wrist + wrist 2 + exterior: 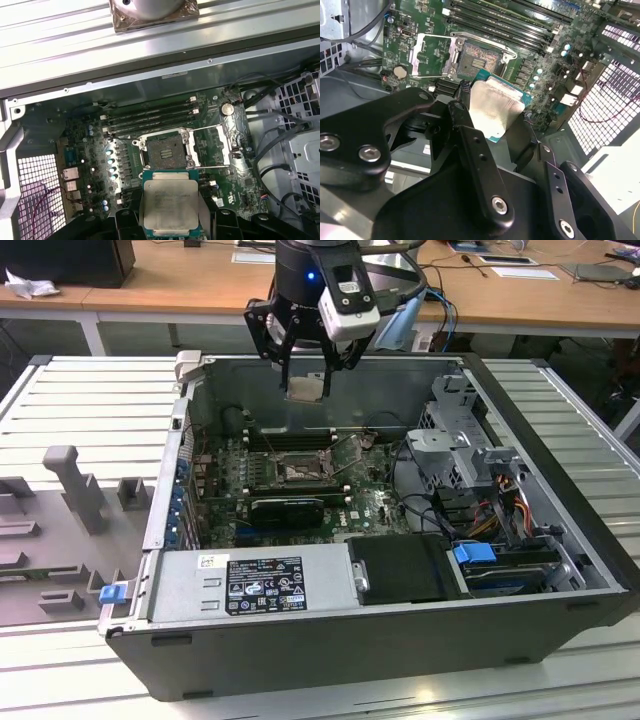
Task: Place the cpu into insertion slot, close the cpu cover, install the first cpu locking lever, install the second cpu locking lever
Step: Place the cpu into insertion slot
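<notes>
The cpu (304, 390) hangs in my gripper (306, 380), well above the board and not yet in its socket. In the exterior view the arm comes straight down from above, near the far wall of the open computer case (560, 570), with the wrist pointing down at the motherboard (370, 505). The 2 fingers are set wide on opposite edges of the chip, which sits about level with the case rim. The insertion slot (298, 472) lies below it on the board, well apart from the chip.

In the second wrist view I look past the black fingers (462, 107) at the cpu (495, 107): a pale silvery metal face catching the light, with a thin green edge around it. The gripper (492, 117) clamps it from both sides. On the board beyond, the insertion slot (475, 62) is bare and the cpu cover (432, 55) is swung back, lying just beside it.

In the first wrist view the cpu (170, 205) is square and flat, a dull silver-beige, gripped at its 2 sides. The insertion slot (164, 150) is uncovered, with the cpu cover (212, 145) folded open beside it and the long black memory slots (150, 117) on the socket's other side.
</notes>
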Robot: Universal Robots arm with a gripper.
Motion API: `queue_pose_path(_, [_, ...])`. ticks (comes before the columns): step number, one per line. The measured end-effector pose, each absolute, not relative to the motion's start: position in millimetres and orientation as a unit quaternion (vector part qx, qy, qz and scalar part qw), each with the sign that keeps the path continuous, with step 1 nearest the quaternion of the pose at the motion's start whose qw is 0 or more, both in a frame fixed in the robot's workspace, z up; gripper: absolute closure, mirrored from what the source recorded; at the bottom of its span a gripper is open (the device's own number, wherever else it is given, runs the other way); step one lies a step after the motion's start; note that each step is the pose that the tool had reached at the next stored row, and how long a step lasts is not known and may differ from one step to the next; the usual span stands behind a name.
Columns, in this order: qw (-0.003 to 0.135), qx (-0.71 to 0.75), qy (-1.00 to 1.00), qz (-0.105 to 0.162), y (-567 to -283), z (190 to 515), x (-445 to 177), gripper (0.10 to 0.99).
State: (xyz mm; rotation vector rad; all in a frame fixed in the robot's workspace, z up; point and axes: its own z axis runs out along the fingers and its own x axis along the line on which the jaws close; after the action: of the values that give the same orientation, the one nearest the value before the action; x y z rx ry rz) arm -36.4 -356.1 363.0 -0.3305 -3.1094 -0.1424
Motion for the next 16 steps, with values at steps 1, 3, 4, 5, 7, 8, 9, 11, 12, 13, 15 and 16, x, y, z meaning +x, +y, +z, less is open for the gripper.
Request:
queue_pose_path(1, [0.006, -0.107, -0.993, -0.045, -356.1, 363.0, -36.4, 0.557])
queue_pose_path(3, [0.005, -0.111, -0.993, -0.046, -356.1, 363.0, -36.4, 0.557])
queue_pose_path(4, [0.005, -0.112, -0.993, -0.046, -356.1, 363.0, -36.4, 0.557])
queue_pose_path(5, [0.005, -0.114, -0.992, -0.046, -356.1, 363.0, -36.4, 0.557])
queue_pose_path(7, [0.005, -0.117, -0.992, -0.046, -356.1, 363.0, -36.4, 0.557])
queue_pose_path(8, [0.005, -0.118, -0.992, -0.046, -356.1, 363.0, -36.4, 0.557])
queue_pose_path(9, [0.005, -0.118, -0.992, -0.046, -356.1, 363.0, -36.4, 0.557])
queue_pose_path(11, [0.005, -0.12, -0.992, -0.046, -356.1, 363.0, -36.4, 0.557])
queue_pose_path(12, [0.005, -0.121, -0.992, -0.046, -356.1, 363.0, -36.4, 0.557])
queue_pose_path(13, [0.005, -0.123, -0.991, -0.046, -356.1, 363.0, -36.4, 0.557])
queue_pose_path(15, [0.005, -0.125, -0.991, -0.046, -356.1, 363.0, -36.4, 0.557])
queue_pose_path(16, [0.005, -0.126, -0.991, -0.046, -356.1, 363.0, -36.4, 0.557])
